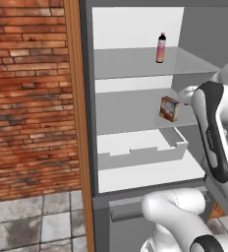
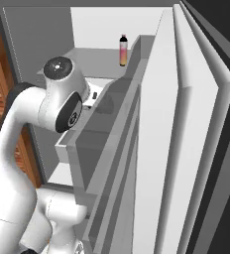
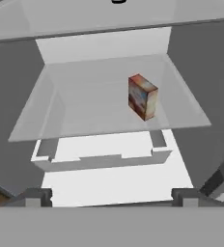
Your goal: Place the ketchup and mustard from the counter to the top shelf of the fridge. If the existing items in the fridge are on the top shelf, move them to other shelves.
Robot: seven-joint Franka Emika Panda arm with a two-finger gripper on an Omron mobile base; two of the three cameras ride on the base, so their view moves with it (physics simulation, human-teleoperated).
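Fridge [image 1: 89, 98] interior, door swung wide: pink bottle [image 1: 161, 47] upright on the top shelf [image 1: 126, 64], reddish-brown box [image 3: 142, 96] upright on the shelf below [image 3: 85, 111] — white drawer tray [image 1: 140, 153] beneath. Gripper [image 3: 111, 195] fingers spread, empty, well short of the box.

Base views flank fridge [image 1: 135, 123] interior, hand view close, facing shelves
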